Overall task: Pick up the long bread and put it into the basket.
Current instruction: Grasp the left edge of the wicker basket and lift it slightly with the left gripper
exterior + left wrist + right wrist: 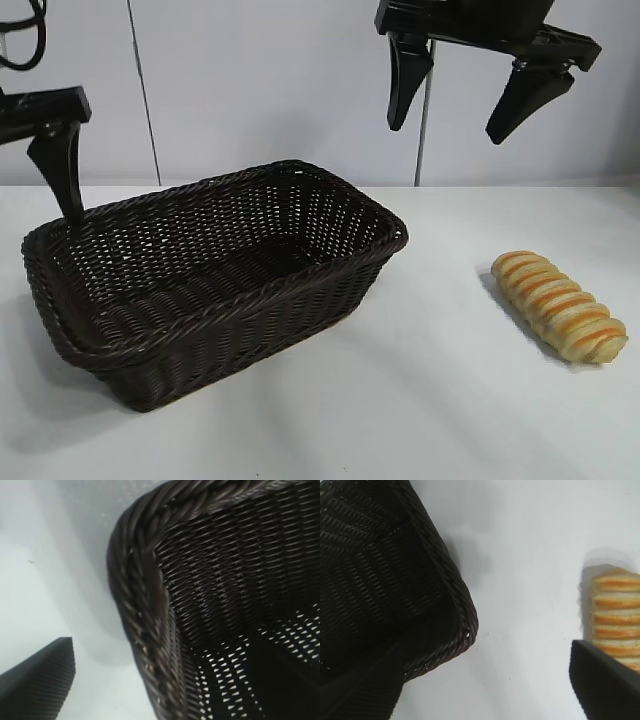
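Item: long bread [560, 306]. It is lying flat on the white surface [430, 400], well apart from the basket [215, 275] and out to that basket's right in the exterior view; nothing is touching it.

Step, as we are judging it: the approach, with no grasp begun. We are holding the right hand [468, 95] high above the gap between basket and bread, fingers spread wide and gripping nothing. Next, we are expecting it to need shifting over the loaf, lining up across its narrow width, then lowering.

Left hand [62, 170]: hanging by the basket's far left corner; we cannot tell its state.

Room: a plain pale wall [280, 80] is standing behind.
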